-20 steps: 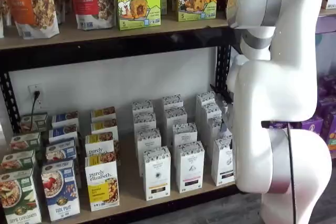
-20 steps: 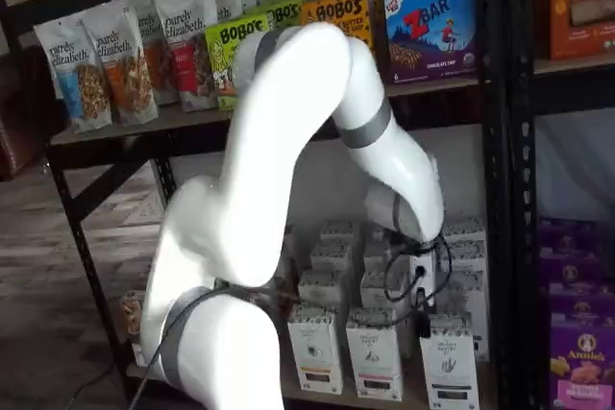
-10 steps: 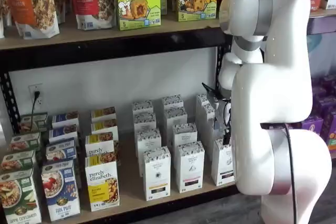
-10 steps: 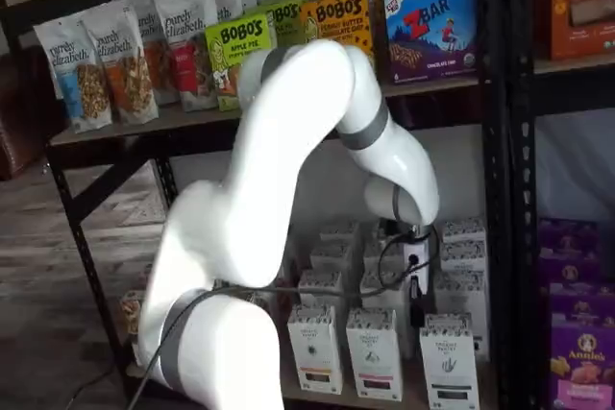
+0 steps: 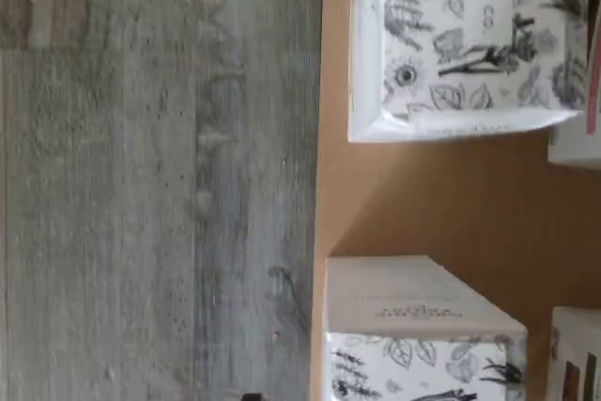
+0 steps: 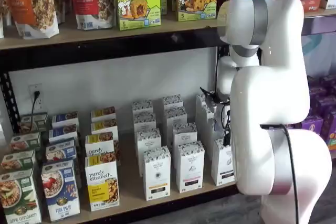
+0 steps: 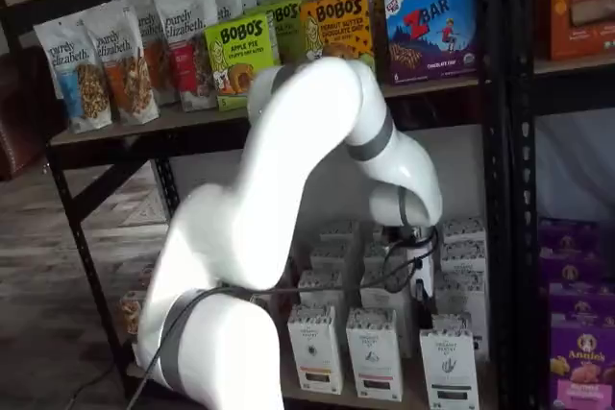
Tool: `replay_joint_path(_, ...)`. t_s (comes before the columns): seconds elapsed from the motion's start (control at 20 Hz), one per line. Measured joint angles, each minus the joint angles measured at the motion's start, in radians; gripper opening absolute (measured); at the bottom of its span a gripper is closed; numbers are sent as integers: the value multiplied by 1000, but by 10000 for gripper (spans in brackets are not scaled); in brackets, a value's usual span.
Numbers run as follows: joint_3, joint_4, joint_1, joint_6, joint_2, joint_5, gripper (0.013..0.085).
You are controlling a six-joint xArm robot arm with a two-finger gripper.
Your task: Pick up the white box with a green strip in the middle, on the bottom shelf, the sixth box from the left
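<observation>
The white box stands at the front of the right-hand column of tall white cartons on the bottom shelf; it also shows in a shelf view. My gripper hangs just above and behind this box, partly hidden by the white arm; in a shelf view its dark fingers show side-on with a cable beside them. No gap or grip can be made out. The wrist view shows two patterned-top white cartons at the shelf board's front edge.
More white cartons stand in rows to the left. Purely elizabeth boxes and cereal boxes fill the shelf's left part. The upper shelf holds Bobo's boxes and bags. A black rack post stands to the right.
The arm has swung so the gripper, hidden behind the arm one second ago in one shelf view, now shows beside the right column of white cartons. No box has moved.
</observation>
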Motion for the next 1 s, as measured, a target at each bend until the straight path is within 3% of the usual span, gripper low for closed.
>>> replay_joint_path(0.3,-52,-74,1,65,54,1,850)
replay_joint_path(1.0,-120,-183,9,167,134,-13,850)
